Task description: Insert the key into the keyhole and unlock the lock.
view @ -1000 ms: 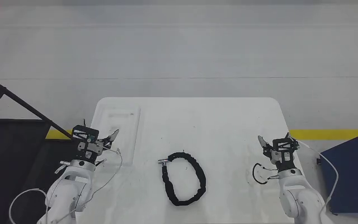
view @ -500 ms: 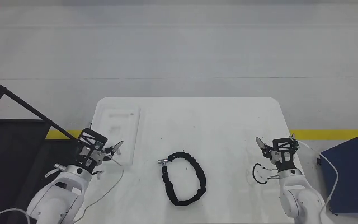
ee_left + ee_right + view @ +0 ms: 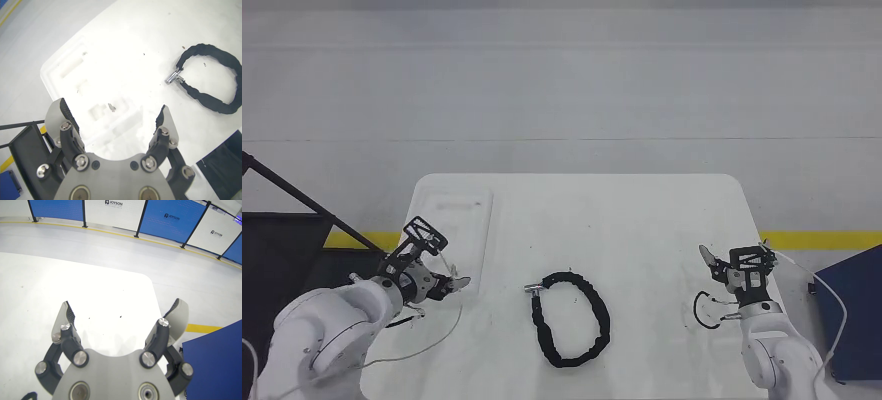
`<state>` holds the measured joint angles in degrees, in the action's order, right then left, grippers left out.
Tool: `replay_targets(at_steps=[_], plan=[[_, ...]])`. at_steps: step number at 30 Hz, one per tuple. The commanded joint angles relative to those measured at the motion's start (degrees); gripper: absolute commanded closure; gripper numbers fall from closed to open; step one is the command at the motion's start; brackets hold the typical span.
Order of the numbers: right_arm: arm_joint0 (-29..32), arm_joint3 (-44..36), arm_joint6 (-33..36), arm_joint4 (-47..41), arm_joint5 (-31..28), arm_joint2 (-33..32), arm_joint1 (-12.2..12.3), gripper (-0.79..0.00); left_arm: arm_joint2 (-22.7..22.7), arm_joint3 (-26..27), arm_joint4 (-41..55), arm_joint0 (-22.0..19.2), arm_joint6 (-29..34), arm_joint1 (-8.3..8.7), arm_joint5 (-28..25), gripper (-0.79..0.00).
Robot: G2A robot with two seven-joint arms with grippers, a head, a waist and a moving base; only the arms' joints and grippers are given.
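A black fabric-covered chain (image 3: 570, 318) lies in a loop at the table's middle, its ends joined by a small silver padlock (image 3: 534, 289). In the left wrist view the chain (image 3: 213, 79) and padlock (image 3: 172, 77) lie off to one side. A small metal piece, apparently the key (image 3: 112, 107), rests in a recess of the white foam tray (image 3: 75, 75). My left gripper (image 3: 447, 260) hangs open over the tray's (image 3: 447, 235) near end, with the key between its fingertips (image 3: 65, 108) in its own view. My right gripper (image 3: 734, 252) stands open and empty near the table's right edge.
A black rod (image 3: 302, 200) slants in from the left beyond the table. A dark blue box (image 3: 852, 310) stands off the table's right edge. A black cable loop (image 3: 700, 310) lies beside the right arm and a thin white cable (image 3: 432, 335) trails by the left arm.
My left arm has swung in and turned, carrying its open gripper rightward over the tray's near end. The right arm has barely shifted. Chain and padlock have not moved.
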<state>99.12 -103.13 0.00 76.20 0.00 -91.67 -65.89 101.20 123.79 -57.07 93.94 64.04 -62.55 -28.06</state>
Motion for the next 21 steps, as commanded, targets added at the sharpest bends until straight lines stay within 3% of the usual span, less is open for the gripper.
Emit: replay_targets(at_steps=[1,5,9,14,21], plan=[[0.0,0.0,0.0,0.0,0.0,0.0,0.0,-0.785,-1.4,-3.1,6.0,-4.3,5.2,0.23,0.6,-0.785],[0.0,0.0,0.0,0.0,0.0,0.0,0.0,-0.785,-4.2,-10.3,10.0,-12.5,11.6,0.69,3.6,-0.785],[0.0,0.0,0.0,0.0,0.0,0.0,0.0,-0.785,-7.9,-14.8,11.3,-17.2,15.0,0.86,6.1,-0.785],[0.0,0.0,0.0,0.0,0.0,0.0,0.0,-0.785,-10.4,-15.3,7.6,-19.1,15.0,1.12,9.5,-0.785],[0.0,0.0,0.0,0.0,0.0,0.0,0.0,-0.785,-10.4,-15.3,7.6,-19.1,15.0,1.12,9.5,-0.785]])
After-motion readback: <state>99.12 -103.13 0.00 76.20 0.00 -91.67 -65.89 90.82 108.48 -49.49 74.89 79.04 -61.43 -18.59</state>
